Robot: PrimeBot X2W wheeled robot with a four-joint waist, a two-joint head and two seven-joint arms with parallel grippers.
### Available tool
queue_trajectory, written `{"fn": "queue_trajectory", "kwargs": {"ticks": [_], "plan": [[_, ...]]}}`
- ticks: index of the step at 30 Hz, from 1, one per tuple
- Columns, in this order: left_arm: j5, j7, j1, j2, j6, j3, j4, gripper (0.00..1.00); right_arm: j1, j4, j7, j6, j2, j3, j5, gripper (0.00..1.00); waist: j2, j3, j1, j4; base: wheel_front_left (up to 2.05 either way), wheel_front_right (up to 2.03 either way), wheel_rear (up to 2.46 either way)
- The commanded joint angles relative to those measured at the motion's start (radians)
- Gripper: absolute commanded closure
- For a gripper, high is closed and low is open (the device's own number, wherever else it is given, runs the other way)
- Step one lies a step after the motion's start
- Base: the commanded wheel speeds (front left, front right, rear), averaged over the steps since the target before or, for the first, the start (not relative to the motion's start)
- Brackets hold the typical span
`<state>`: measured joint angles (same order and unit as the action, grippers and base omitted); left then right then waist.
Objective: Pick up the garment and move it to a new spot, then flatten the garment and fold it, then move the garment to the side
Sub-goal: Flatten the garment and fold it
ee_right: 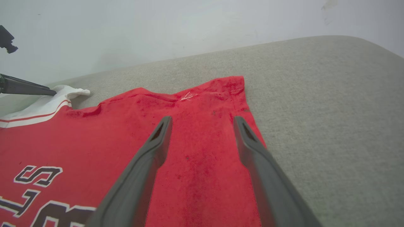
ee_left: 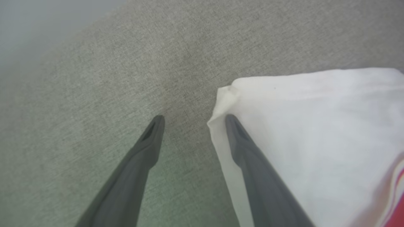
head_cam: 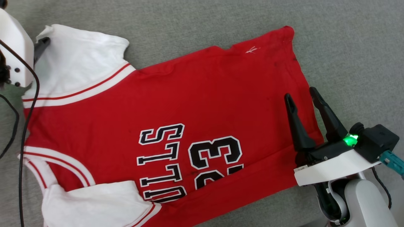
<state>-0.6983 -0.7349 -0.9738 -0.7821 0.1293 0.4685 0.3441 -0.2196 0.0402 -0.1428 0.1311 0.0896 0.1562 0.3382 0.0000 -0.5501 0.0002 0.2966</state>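
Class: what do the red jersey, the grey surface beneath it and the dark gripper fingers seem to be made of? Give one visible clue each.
Jersey: soft matte cloth, probably knit; it lies limp and creases. Grey surface: woven upholstery-like fabric; fine weave grain shows. Gripper fingers: matte dark plastic or rubber, uncertain which; smooth moulded shape.

A grey-green woven fabric surface [head_cam: 353, 44] carries a red jersey shirt with white short sleeves and black lettering [head_cam: 195, 94], one side folded over the front, print upward.
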Motion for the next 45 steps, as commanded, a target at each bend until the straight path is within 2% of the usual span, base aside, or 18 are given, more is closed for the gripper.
{"fn": "queue_trajectory", "kwargs": {"ticks": [1, 6, 8, 11, 19, 25, 33, 35, 36, 41, 45], "plan": [[0.010, -0.004, -0.020, -0.005, 0.000, 0.000, 0.016, 0.00, -0.014, -0.006, -0.010, -0.001, -0.007, 0.006, 0.007, 0.00, 0.0000, -0.020, -0.0002, 0.020, 0.00, 0.00, 0.00], [0.012, -0.031, -0.022, -0.002, -0.001, 0.021, 0.062, 0.00, -0.020, -0.024, -0.023, -0.001, -0.012, 0.012, 0.010, 0.00, 0.0000, -0.031, -0.0002, 0.032, 0.00, 0.00, 0.00], [-0.002, -0.053, -0.011, 0.006, -0.001, 0.034, 0.072, 1.00, -0.022, -0.029, -0.025, -0.001, -0.013, 0.013, 0.010, 0.00, 0.0000, -0.031, -0.0002, 0.033, 0.00, 0.00, 0.00], [-0.011, -0.049, -0.002, 0.014, 0.000, 0.041, 0.070, 1.00, -0.025, -0.035, -0.024, -0.001, -0.014, 0.010, 0.007, 0.00, 0.0000, -0.027, -0.0002, 0.031, 0.00, 0.00, 0.00], [-0.011, 0.121, -0.010, 0.058, -0.005, 0.006, 0.078, 1.00, -0.021, -0.041, 0.007, -0.001, 0.005, -0.011, -0.008, 0.00, 0.0000, 0.021, -0.0002, -0.004, 0.00, 0.00, 0.00], [-0.039, 0.205, 0.026, 0.089, -0.006, -0.014, 0.064, 1.00, -0.005, -0.026, 0.082, -0.001, 0.058, -0.029, -0.016, 0.00, 0.0000, 0.090, -0.0002, -0.062, 0.00, 0.00, 0.00], [-0.075, 0.268, 0.112, 0.115, -0.019, -0.027, -0.060, 1.00, -0.039, 0.014, 0.330, -0.001, 0.196, -0.040, 0.007, 0.00, 0.0000, 0.153, -0.0002, -0.150, 0.00, 0.00, 0.00], [-0.074, 0.282, 0.138, 0.116, -0.032, -0.027, -0.111, 1.00, -0.054, 0.023, 0.412, -0.001, 0.231, -0.045, 0.026, 0.00, 0.0000, 0.158, -0.0002, -0.171, 0.00, 0.00, 0.00], [-0.073, 0.295, 0.165, 0.118, -0.044, -0.026, -0.168, 1.00, -0.078, 0.026, 0.500, -0.001, 0.276, -0.048, 0.040, 0.00, 0.0000, 0.158, -0.0002, -0.192, 0.00, 0.00, 0.00], [-0.061, 0.329, 0.237, 0.125, -0.083, -0.021, -0.316, 1.00, -0.167, -0.005, 0.687, -0.001, 0.370, -0.062, 0.068, 0.00, 0.0000, 0.135, -0.0002, -0.238, 0.00, 0.00, 0.00], [-0.051, 0.347, 0.266, 0.126, -0.107, -0.023, -0.394, 1.00, -0.234, -0.045, 0.785, -0.001, 0.398, -0.063, 0.099, 0.00, 0.0000, 0.114, -0.0002, -0.264, 0.00, 0.00, 0.00]]}}
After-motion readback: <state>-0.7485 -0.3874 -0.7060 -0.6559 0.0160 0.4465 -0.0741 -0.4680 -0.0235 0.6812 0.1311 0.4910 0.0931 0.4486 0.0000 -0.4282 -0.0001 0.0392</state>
